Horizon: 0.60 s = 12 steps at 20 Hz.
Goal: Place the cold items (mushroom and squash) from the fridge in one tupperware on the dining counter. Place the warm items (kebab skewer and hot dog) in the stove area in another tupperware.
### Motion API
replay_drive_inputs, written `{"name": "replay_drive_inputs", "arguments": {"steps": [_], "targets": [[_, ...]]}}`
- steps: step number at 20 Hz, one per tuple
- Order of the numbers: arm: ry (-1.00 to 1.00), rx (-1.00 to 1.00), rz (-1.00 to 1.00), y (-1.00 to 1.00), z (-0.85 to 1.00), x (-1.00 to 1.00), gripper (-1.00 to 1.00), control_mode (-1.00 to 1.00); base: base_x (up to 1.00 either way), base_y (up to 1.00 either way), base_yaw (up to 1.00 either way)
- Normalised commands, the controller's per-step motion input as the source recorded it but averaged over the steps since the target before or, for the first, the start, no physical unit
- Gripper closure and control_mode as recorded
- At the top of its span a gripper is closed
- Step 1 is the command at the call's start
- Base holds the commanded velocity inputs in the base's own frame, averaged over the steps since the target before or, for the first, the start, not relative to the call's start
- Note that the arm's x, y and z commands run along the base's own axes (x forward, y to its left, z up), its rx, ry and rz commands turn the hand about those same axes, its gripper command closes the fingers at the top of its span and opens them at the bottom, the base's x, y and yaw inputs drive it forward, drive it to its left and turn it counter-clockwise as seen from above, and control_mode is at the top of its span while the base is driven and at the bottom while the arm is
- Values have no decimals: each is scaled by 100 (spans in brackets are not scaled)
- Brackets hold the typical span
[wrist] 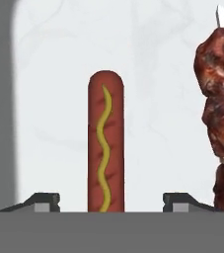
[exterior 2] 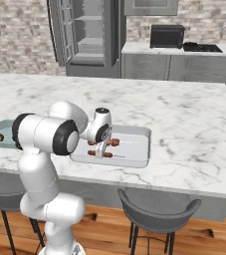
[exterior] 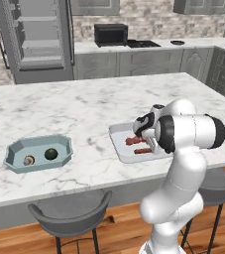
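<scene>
My gripper (wrist: 111, 202) is open, its fingertips (wrist: 42, 201) standing either side of the hot dog (wrist: 105, 143) without touching it. The hot dog, with a mustard line, lies flat on the floor of the white tupperware (exterior: 118, 138). The kebab skewer (wrist: 221, 108) lies beside it in the same tupperware. In the base views the gripper (exterior: 151, 145) hangs low over that white tupperware (exterior 2: 143, 144) on the dining counter. Further left, a teal tupperware (exterior: 15, 149) holds the mushroom (exterior: 28, 160) and the dark green squash (exterior: 50, 154).
Grey stools (exterior: 69, 211) stand under the counter's near edge, one more (exterior 2: 157, 206) on the right. The open fridge (exterior: 34, 39), a microwave (exterior: 110, 33) and the stove (exterior: 143, 43) line the back wall. Bare marble (exterior 2: 194, 109) stretches beyond the tupperwares.
</scene>
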Motion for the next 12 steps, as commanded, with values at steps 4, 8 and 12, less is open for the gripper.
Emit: {"name": "replay_drive_inputs", "arguments": {"steps": [4, 8, 12], "targets": [[-2, 0, 0, 0, 28, -25, -100, -100, 0, 0, 0], [0, 0, -1, 0, 63, -39, -100, -100, 0, 0, 0], [0, 0, -4, 0, 74, -40, -100, -100, 0, 0, 0]]}}
